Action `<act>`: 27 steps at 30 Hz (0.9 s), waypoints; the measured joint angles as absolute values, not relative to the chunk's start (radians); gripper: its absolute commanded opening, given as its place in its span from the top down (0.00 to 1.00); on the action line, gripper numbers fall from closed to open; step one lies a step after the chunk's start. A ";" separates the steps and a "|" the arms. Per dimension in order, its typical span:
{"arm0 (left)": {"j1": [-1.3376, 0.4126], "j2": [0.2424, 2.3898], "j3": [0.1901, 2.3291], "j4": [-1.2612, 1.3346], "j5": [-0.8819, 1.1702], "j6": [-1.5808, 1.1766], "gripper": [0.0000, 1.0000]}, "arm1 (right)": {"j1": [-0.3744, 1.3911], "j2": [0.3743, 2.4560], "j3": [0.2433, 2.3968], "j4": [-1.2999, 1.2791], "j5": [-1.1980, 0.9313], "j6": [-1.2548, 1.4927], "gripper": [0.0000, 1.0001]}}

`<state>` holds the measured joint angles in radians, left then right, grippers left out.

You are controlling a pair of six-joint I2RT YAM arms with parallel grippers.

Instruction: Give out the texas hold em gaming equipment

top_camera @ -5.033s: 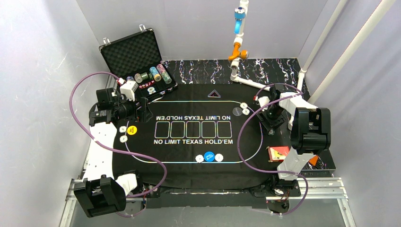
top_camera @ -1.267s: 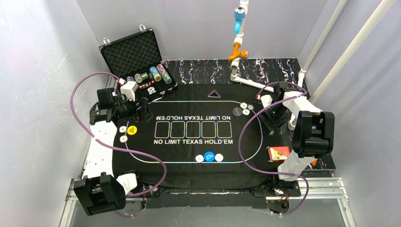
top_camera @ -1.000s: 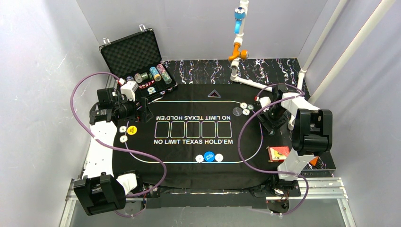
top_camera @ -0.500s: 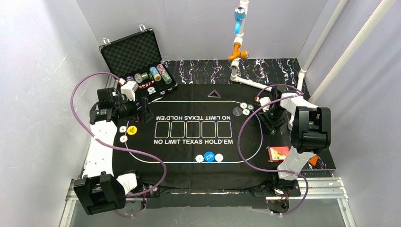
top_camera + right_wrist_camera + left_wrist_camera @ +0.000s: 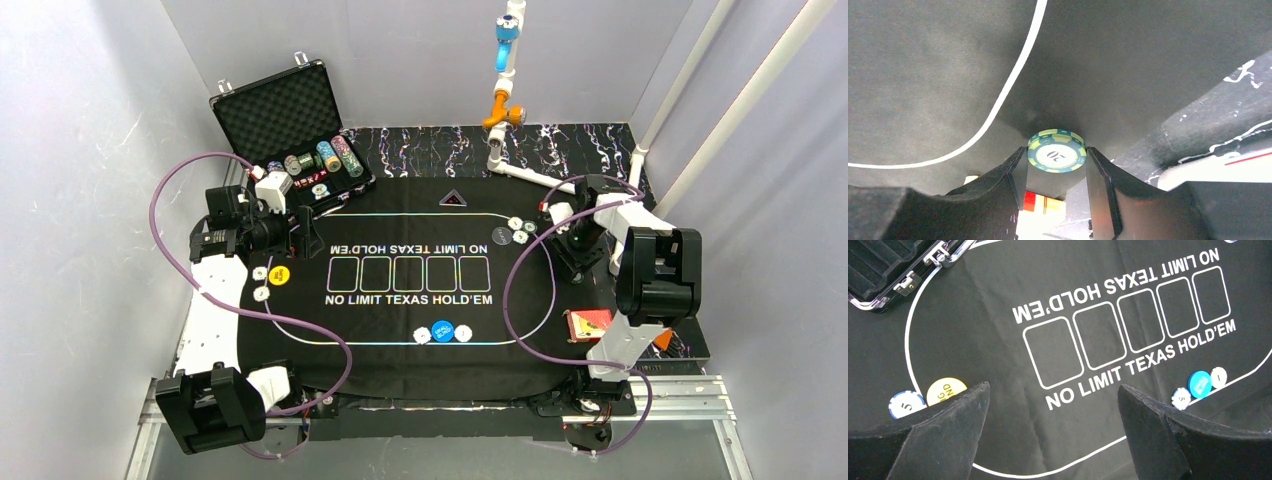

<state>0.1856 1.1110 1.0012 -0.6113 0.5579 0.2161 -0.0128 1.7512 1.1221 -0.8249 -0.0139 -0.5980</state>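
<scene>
In the open case (image 5: 272, 112) sit several striped poker chips (image 5: 325, 157).

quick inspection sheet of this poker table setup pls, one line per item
surface: black mat, flat, print up
job's things: green chip between the right fingers; blue button and yellow button on mat; card deck by the right arm; chip stacks in case
clutter: open black case, far left
grippers: left gripper open, empty; right gripper snug on green chip
cables: purple cables loop over mat edges
surroundings: grey walls; white pipe behind
</scene>
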 measured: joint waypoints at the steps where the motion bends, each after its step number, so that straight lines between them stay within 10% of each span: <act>1: 0.186 1.111 1.001 -0.611 0.558 0.216 0.00 | -0.013 1.747 1.130 -0.834 -0.019 -0.598 0.56; 18: 0.186 1.120 1.001 -0.611 0.579 0.205 0.01 | 0.126 1.696 1.169 -0.896 -0.074 -0.579 0.60; 27: 0.177 1.264 0.942 -0.515 0.887 0.029 0.32 | 0.369 1.675 1.259 -0.906 -0.175 -0.551 0.61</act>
<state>0.1772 1.2644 0.9421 -0.5152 0.8871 0.0288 0.3691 1.6749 1.2594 -0.9058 -0.1749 -0.5507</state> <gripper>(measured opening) 0.789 0.509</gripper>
